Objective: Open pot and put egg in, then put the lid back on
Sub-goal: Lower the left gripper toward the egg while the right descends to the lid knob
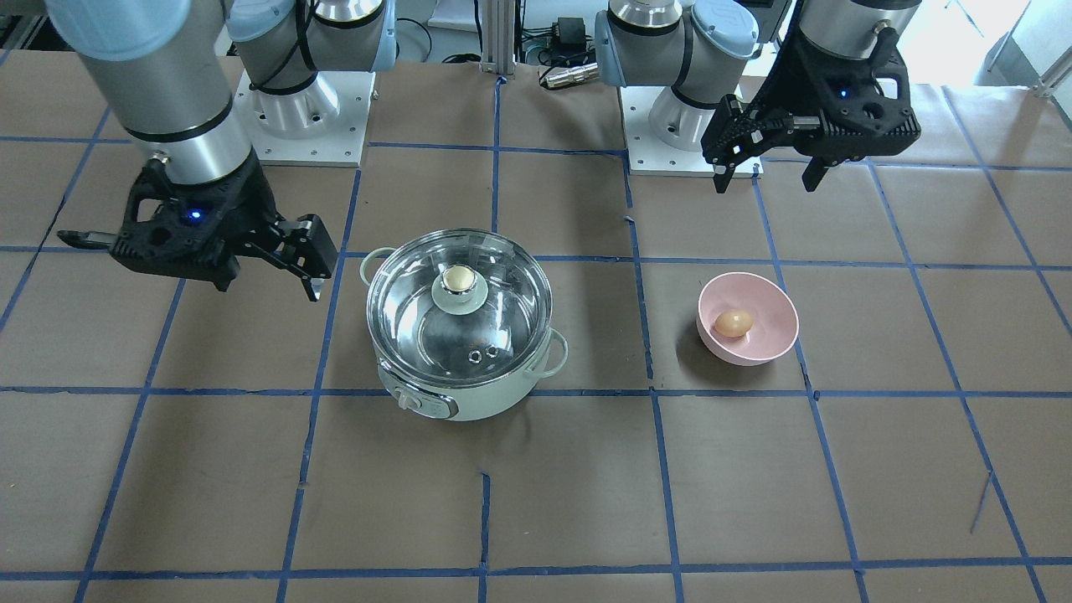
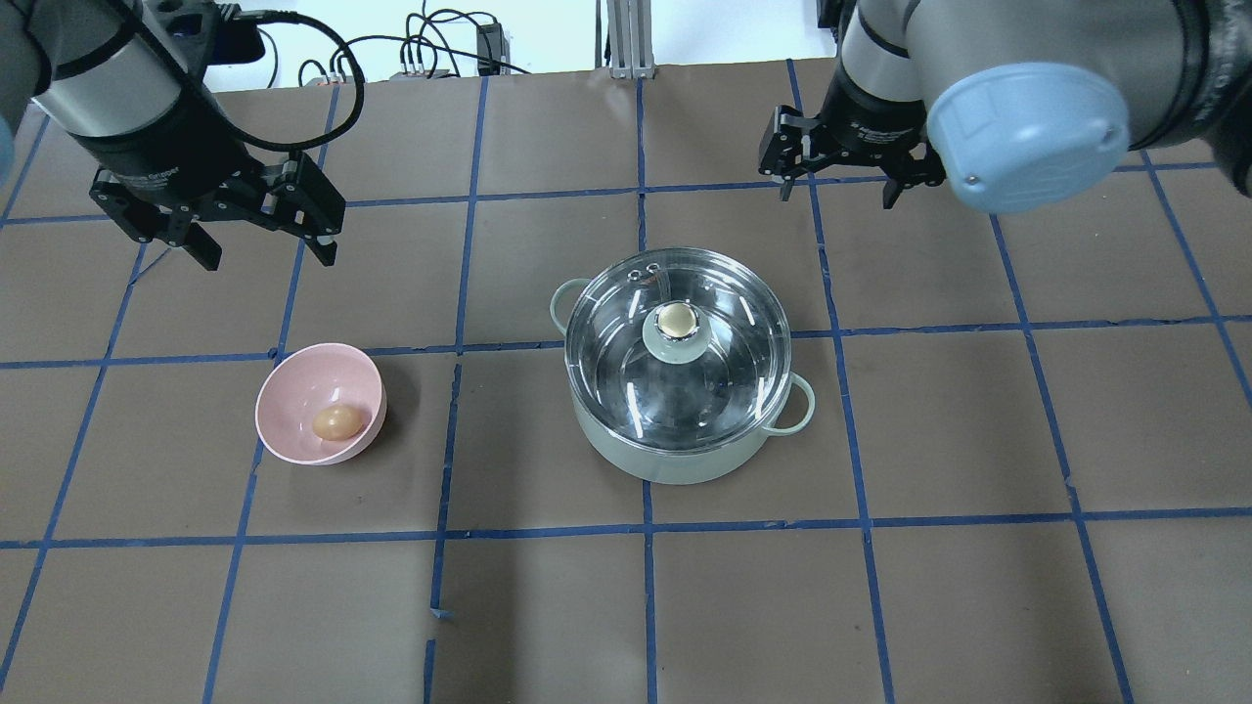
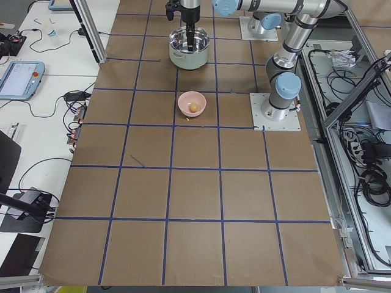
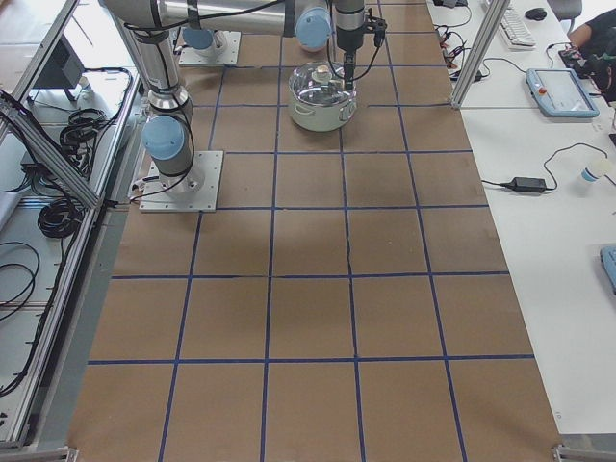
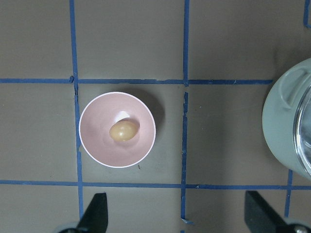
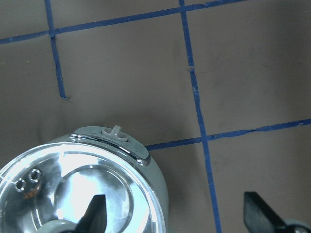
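The mint-green pot [image 1: 469, 400] [image 2: 675, 462] stands mid-table. The glass lid [image 1: 419, 322] [image 2: 734, 357] sits closed on it, beige knob [image 2: 675, 319] up. The tan egg [image 1: 734, 323] [image 2: 335, 422] [image 5: 122, 131] lies in a pink bowl [image 1: 775, 331] [image 2: 293, 391] [image 5: 97, 145] beside the pot on my left side. My left gripper [image 2: 269, 256] [image 1: 766, 180] [image 5: 177, 218] is open and empty, above the table beyond the bowl. My right gripper [image 2: 836, 196] [image 1: 268, 289] [image 6: 177, 218] is open and empty, hovering near the pot's dial [image 6: 114, 132] side.
The brown table carries a blue tape grid. Both arm base plates [image 1: 301, 117] [image 1: 687, 126] stand at the robot's edge. Desks with cables and devices flank the table in the side views.
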Controlling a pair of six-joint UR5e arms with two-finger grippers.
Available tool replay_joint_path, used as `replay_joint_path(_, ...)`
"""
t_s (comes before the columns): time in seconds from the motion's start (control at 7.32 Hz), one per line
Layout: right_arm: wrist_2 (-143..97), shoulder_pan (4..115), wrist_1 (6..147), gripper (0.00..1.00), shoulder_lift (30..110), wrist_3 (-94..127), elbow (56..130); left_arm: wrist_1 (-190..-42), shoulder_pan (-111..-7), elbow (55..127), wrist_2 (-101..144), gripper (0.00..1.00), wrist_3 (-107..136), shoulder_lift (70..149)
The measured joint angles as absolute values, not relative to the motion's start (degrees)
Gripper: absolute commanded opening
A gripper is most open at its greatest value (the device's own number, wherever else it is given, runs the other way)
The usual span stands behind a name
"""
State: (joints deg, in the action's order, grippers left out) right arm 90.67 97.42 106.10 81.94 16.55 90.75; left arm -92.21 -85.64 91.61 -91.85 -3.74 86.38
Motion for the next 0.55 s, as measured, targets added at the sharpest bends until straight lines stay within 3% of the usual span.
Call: replay_joint_path(0.55, 90.7, 105.7, 112.3, 1.0, 76.9, 29.8, 90.8, -78.6, -79.4, 104.4, -91.7, 0.95, -14.1, 88.0)
